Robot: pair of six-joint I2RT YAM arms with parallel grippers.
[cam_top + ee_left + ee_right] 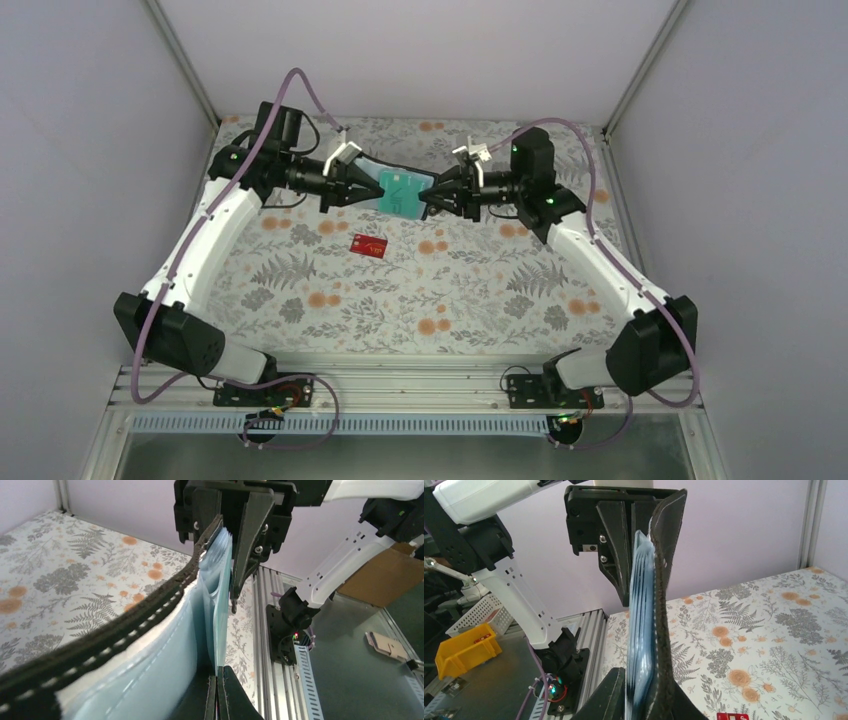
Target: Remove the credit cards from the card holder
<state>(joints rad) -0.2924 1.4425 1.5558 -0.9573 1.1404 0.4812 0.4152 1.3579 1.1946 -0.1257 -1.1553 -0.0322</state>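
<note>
The card holder hangs in the air over the back of the table, stretched between both grippers. Its black stitched cover bows away from the pale blue inner layers. My left gripper is shut on a thin teal sheet, apparently a teal-green credit card whose face shows from above. My right gripper is slightly open around the holder's opposite edge, cover and blue layers together. A red credit card lies flat on the floral table below; its corner also shows in the right wrist view.
The aluminium rail with both arm bases runs along the near table edge. Off the table stand a yellow bin and a white basket. Grey walls enclose the back and sides.
</note>
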